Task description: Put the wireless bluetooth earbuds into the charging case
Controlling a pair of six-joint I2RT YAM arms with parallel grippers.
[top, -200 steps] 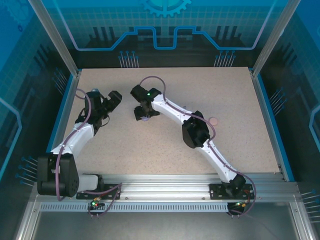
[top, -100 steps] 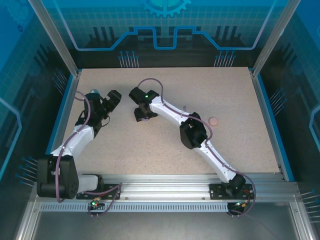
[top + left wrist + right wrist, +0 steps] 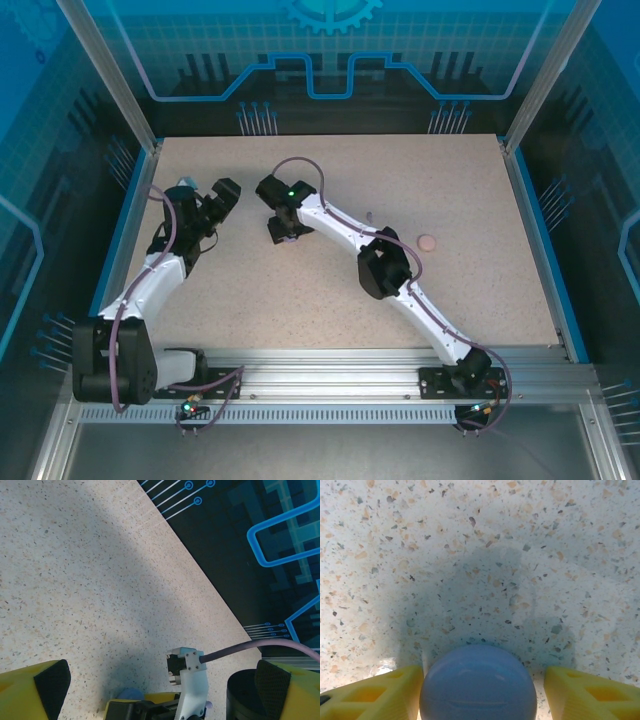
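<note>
From above, the left gripper (image 3: 222,196) hangs over the far left of the table (image 3: 470,180), too small here for me to judge its jaws. The right arm (image 3: 385,262) reaches across toward the far middle, carrying the right gripper (image 3: 284,233) low over the board. A pale pink round thing (image 3: 428,241) lies on the right half, just beside that arm's elbow, and I take it for a case. A tiny speck (image 3: 368,214) just beyond the forearm may be an earbud, though I cannot tell at this size. Looking along the left wrist, its yellow fingers (image 3: 40,690) stand in the two lower corners, wide apart with nothing held. Past them are the other arm's lilac cable (image 3: 240,650) and a sliver of the lavender case (image 3: 129,694). Along the right wrist, that lavender case (image 3: 477,690) sits on the table between the jaws. One finger (image 3: 380,692) is at its edge and the other stands clear, so the case is bracketed, not clamped. Its dome looks shut. To my eye the job has barely begun. No earbud is seated, and the case has yet to be gripped and opened.
</note>
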